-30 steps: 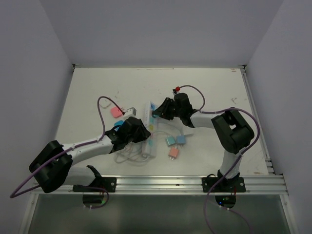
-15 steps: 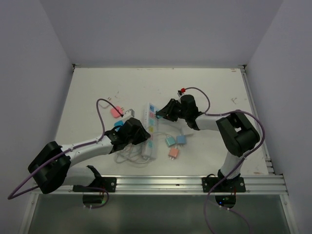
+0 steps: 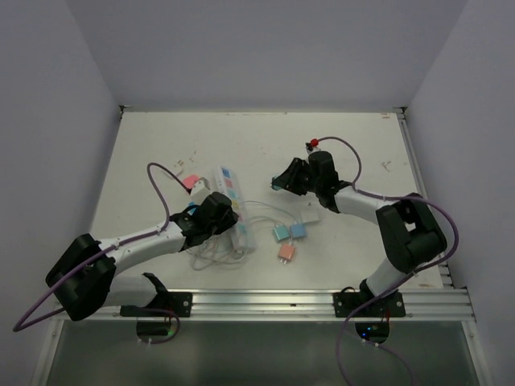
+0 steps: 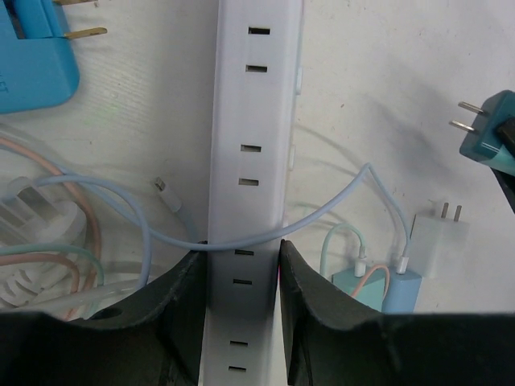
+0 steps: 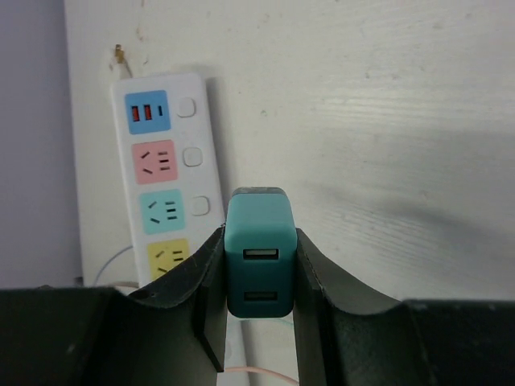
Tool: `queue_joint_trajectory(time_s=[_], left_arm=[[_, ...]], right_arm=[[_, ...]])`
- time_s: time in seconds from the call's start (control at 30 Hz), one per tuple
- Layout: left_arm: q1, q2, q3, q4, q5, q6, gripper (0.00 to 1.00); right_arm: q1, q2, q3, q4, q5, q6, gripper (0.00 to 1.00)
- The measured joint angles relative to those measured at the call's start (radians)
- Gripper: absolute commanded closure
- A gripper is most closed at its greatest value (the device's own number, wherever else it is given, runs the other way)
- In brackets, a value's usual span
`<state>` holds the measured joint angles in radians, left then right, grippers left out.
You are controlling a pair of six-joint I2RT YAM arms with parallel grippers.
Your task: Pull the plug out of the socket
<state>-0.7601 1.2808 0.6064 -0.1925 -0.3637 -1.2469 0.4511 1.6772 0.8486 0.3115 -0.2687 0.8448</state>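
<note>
From my seat, the plug [image 5: 259,249], a teal cube with two USB ports on its back, sat pinched between the narrowed fingers of the right hand [image 3: 283,178]. It hung clear of the socket [image 3: 228,183], off to that strip's right with bare surface [image 3: 362,145] between them. In the left wrist view its two prongs pointed back toward the strip and touched nothing, so I judged the pull itself done.

The left hand [image 3: 216,211] was clamped across the socket's width near its near end, pinning it. The strip's long axis ran away from the arm bases, its far end leaning a little left. The right arm was plainly the nearer one to the plug, and whatever came next, most likely setting it down, would fall to that arm on the open side, away from the strip.

A blue plug [image 4: 32,64] lay just left of the strip, and a white charger [image 4: 438,237] lay to its right among thin cables. I could read no brand or lettering anywhere; the outlet faces showed only slots and colour.
</note>
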Motion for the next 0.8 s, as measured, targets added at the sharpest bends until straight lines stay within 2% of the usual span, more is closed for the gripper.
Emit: queue_joint_trajectory(time_s=[0.13,0.27,0.53,0.6,0.63,0.73,0.77,0.8], left_arm=[[0.001,-0.015,-0.008,-0.003,-0.002,0.013,1.0],[0.001,-0.018,-0.014,0.015,0.006,0.045,1.0],[0.007,-0.025,-0.031,0.069,0.043,0.131,1.0],[0.007,-0.024,-0.033,0.084,0.056,0.154,1.0],[0.007,-0.023,-0.034,0.09,0.064,0.166,1.0],[0.007,-0.011,-0.034,0.116,0.087,0.194,1.0],[0.007,-0.002,-0.033,0.129,0.094,0.2,1.0],[0.007,0.011,-0.026,0.138,0.102,0.208,1.0]], right_arm=[[-0.018,-0.085,-0.004,-0.108,0.077,-0.085,1.0],[-0.061,-0.129,-0.036,-0.135,0.105,-0.113,0.99],[-0.098,-0.128,-0.179,-0.162,0.088,-0.105,0.78],[-0.106,-0.128,-0.194,-0.158,0.071,-0.103,0.67],[-0.113,-0.129,-0.203,-0.155,0.061,-0.102,0.53],[-0.139,-0.136,-0.217,-0.142,0.032,-0.095,0.32],[-0.149,-0.14,-0.222,-0.141,0.023,-0.094,0.22],[-0.159,-0.145,-0.227,-0.14,0.016,-0.093,0.18]])
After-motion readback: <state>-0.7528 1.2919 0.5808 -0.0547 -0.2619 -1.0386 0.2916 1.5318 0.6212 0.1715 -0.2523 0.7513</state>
